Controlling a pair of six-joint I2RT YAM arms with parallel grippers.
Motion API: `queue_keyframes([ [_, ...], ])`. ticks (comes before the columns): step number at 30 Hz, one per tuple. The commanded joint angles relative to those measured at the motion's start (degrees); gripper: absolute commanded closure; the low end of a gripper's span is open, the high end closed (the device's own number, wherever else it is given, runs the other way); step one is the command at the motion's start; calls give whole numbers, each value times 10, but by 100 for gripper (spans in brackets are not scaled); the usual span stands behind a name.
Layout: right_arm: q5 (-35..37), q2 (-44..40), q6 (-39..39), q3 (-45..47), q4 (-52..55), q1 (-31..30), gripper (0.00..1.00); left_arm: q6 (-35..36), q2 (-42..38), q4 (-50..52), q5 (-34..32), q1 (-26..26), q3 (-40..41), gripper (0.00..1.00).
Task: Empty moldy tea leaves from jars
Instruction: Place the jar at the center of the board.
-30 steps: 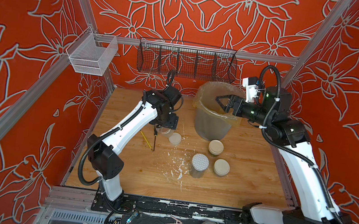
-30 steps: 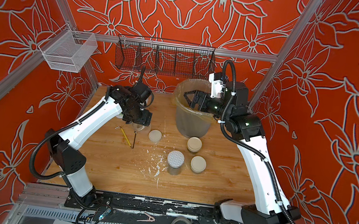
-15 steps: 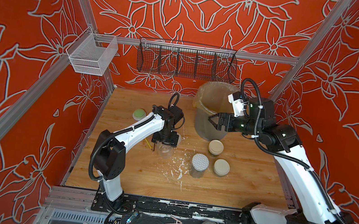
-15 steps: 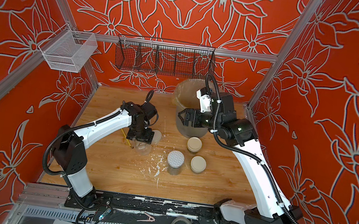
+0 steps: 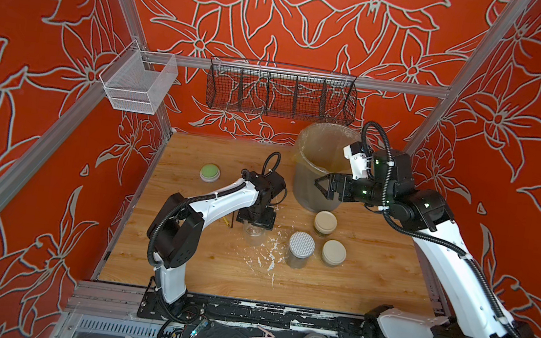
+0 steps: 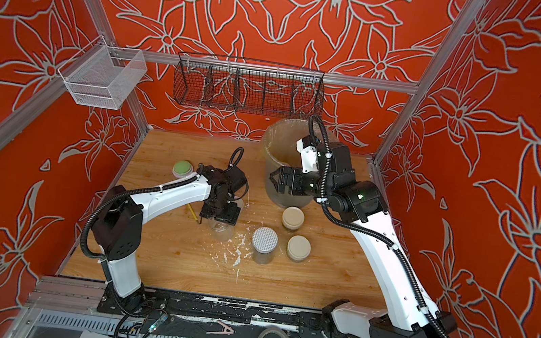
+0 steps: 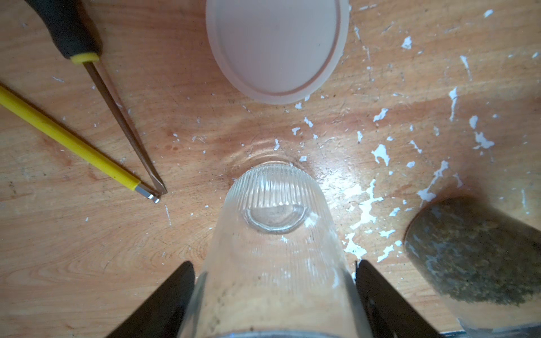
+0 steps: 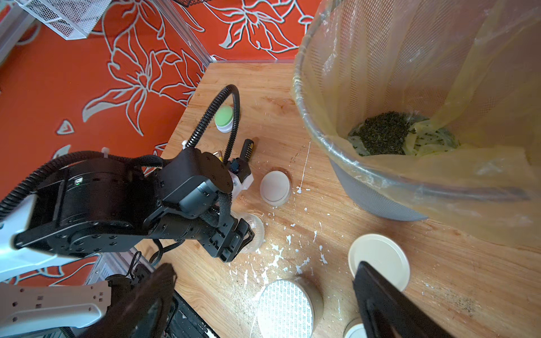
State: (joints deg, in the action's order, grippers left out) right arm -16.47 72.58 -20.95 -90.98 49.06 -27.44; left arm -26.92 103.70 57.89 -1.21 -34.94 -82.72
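Glass first: your left gripper (image 7: pixel 273 263) is clamped on an empty ribbed jar (image 7: pixel 278 222), one black finger (image 7: pixel 175 286) pressed to each side. The jar stands upright on the wooden table (image 5: pixel 200 260), just left of centre in both top views, and carries only a thin dusty film on its walls. A loose cream lid (image 7: pixel 275 46) lies flat on the wood near it, not touching. A black-handled screwdriver (image 7: pixel 73 32) and a yellow-shafted tool (image 7: pixel 67 137) lie beside the jar, their tips meeting. Your right gripper (image 5: pixel 320 187) hangs in the air with its jaws spread wide and nothing between them, in front of the wall of the grey mesh bin (image 5: pixel 305 135). That bin sits right of centre in the upper half of the frame. You can see moldy tea leaves (image 8: pixel 383 134) as a dark heap at the bottom of the bin's yellowish liner (image 8: pixel 439 73). More olive-brown leaves show through the glass of a neighbouring jar (image 7: pixel 474 263). Three capped jars cluster below the bin near the frame's centre: a dotted-lid jar (image 5: pixel 301 248) and two cream-lidded jars (image 5: pixel 325 221) (image 5: pixel 333 251). White paint flecks (image 5: pixel 268 258) scatter between the empty jar and the dotted-lid jar. A green-topped puck (image 5: pixel 210 172) rests towards the table's upper left.
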Motion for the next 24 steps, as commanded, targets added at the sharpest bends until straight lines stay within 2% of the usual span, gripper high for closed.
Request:
queue_keyframes([
  [1, 6, -17, 1, 13, 3, -5, 3, -2, -10, 2, -26, -2, 12, 13],
  [4, 7, -26, -4, 25, -5, -5, 3, 4, -21, 9, -35, -2, 5, 1],
  [9, 30, -33, -5, 25, 1, -5, 3, 9, -58, 7, -34, -2, -4, 2],
  [13, 74, -68, -21, 54, -24, -5, 3, 7, -108, 0, -17, -4, -15, 2],
  [18, 165, -147, -54, 119, -21, -4, 3, 24, -216, -46, 9, -31, -8, 2],
  [24, 215, -266, -102, 207, 54, -4, 3, 63, -323, -155, 84, -76, 60, 1],
])
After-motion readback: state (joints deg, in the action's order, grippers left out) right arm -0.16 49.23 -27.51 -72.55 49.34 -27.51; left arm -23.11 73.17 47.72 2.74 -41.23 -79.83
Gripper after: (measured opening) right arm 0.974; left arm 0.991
